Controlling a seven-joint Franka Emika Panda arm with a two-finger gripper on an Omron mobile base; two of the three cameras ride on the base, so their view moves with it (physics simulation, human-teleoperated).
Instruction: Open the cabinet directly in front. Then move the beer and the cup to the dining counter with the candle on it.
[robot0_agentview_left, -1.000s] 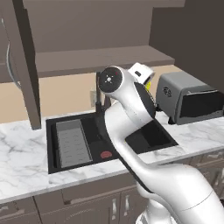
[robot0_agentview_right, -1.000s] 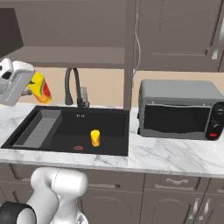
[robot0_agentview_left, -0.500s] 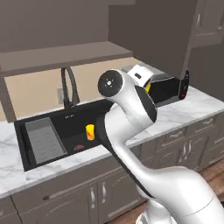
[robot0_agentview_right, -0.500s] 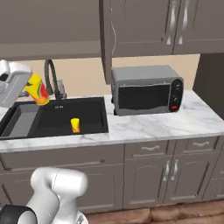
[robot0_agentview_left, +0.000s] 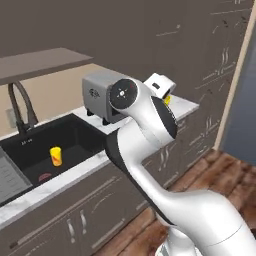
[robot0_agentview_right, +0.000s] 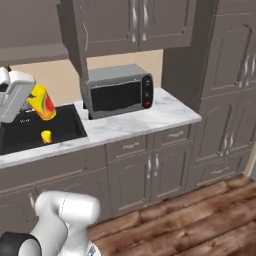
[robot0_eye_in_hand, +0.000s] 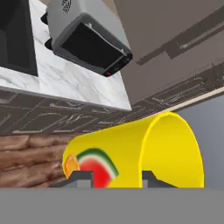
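The claw (robot0_agentview_right: 31, 102) is clamped on the yellow cup (robot0_agentview_right: 42, 102), held in the air above the floor in front of the counter. A grey microwave (robot0_agentview_right: 119, 91) stands on the marble worktop (robot0_agentview_right: 145, 120) beside the sink, toward its right end.

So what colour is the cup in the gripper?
Yellow cup with a red watermelon print, clearest in the hand view.

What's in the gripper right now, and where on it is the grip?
The gripper holds the larger yellow cup with the watermelon print, its fingers clamped across the cup's side wall, mid-body; the cup is tilted.
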